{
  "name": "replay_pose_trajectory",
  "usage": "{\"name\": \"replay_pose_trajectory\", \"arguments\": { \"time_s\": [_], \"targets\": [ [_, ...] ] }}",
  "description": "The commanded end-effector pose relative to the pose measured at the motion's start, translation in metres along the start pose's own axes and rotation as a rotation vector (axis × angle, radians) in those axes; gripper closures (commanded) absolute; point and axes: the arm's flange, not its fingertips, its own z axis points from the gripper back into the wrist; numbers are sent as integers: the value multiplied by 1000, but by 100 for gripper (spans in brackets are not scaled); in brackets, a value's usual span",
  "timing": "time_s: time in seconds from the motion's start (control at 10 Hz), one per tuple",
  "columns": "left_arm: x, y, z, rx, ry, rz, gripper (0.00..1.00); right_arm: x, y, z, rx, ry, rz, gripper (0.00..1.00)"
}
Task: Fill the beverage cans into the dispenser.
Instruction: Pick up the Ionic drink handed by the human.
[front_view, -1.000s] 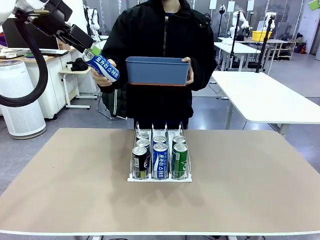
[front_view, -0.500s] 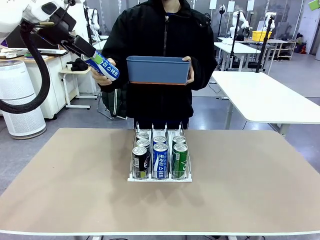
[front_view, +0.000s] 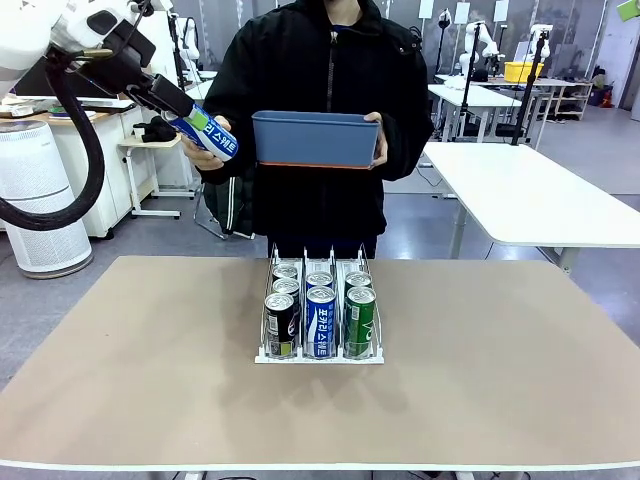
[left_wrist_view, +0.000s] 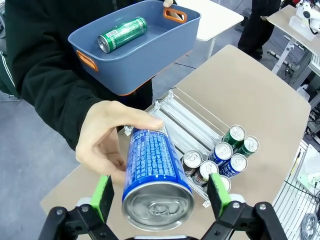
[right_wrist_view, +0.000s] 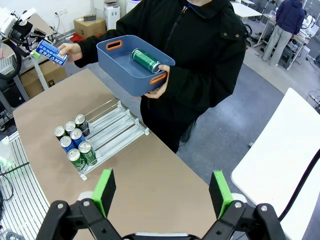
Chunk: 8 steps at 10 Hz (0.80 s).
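Tan table (front_view: 150, 380), one rack on it.
White wire dispenser (front_view: 320, 358) stands directly on the top, centred left to right, its back end close to the far edge, three lanes running near to far.

Room around my left gripper (left_wrist_view: 160, 197) and the dispenser (front_view: 320, 358)
The person's hand (left_wrist_view: 100, 135) gripped the can's (left_wrist_view: 152, 160) far end between my spread fingers, closing that side. Cans (front_view: 321, 315) filled the dispenser's near end; its far lanes lay bare, the bin (front_view: 315, 140) held high beyond. Table (front_view: 500, 340) on either side was free.
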Motion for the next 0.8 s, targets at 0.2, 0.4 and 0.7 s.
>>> {"name": "replay_pose_trajectory", "arguments": {
  "time_s": [0.2,0.4,0.7],
  "targets": [
    [-4,9,-7,-23,-60,-24,0,-1,2,-1,6,-2,0,0],
    [-2,7,-10,-32,-52,-25,0,-1,2,-1,6,-2,0,0],
    [0,3,-4,-8,-22,-7,0,-1,2,-1,6,-2,0,0]
  ]
}}
